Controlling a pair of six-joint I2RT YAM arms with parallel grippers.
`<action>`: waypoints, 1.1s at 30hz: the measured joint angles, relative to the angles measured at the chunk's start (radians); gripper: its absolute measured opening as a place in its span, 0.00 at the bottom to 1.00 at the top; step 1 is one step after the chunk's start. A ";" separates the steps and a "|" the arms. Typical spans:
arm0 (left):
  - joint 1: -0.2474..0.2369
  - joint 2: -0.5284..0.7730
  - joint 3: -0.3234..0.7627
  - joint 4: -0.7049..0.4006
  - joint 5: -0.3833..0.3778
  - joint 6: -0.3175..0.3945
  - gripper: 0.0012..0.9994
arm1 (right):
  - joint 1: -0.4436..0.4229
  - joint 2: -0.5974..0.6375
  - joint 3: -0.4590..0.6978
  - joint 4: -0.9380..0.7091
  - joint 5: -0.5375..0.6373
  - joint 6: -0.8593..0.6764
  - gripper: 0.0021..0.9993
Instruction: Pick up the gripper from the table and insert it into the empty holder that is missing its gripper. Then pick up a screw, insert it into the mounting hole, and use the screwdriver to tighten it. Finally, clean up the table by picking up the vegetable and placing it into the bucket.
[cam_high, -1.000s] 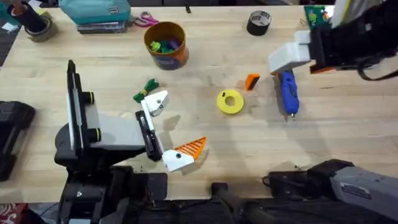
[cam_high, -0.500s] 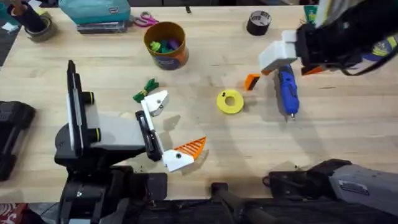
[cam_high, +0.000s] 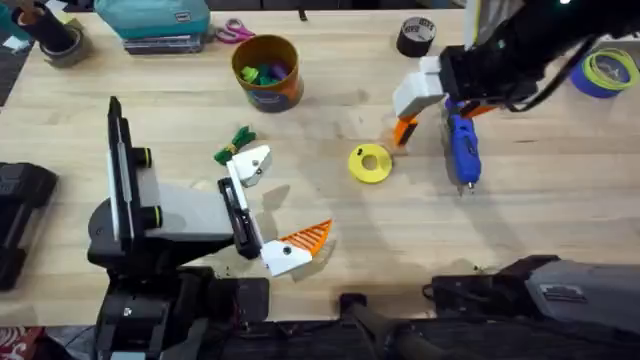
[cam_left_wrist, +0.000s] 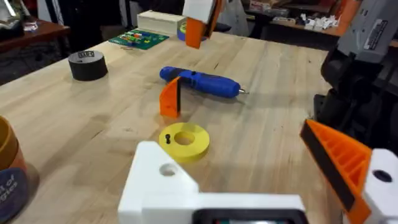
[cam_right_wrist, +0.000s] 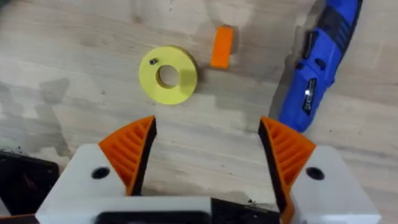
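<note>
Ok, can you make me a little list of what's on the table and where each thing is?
orange gripper piece: loose on the table, between the yellow ring and the screwdriver
yellow ring: flat on the table, a small dark screw on it
screwdriver: blue, lying down
holder: white, no orange pad
vegetable: green, beside the holder
bucket: upright, colourful toys inside
right gripper: open, above the orange piece
left gripper: open, resting low

My right pincer (cam_high: 412, 108) has slid left across the bench, now hanging wide open right over the gripper (cam_high: 403, 131).
</note>
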 joint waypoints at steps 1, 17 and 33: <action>0.000 0.000 0.000 0.000 0.000 0.000 0.99 | 0.000 0.009 0.000 0.007 0.000 -0.010 1.00; 0.000 0.000 0.000 0.000 0.000 0.000 0.99 | -0.031 0.149 -0.049 0.175 0.030 -0.046 1.00; 0.000 0.000 0.000 0.000 0.000 0.000 0.99 | -0.051 0.219 -0.172 0.299 0.035 -0.042 0.98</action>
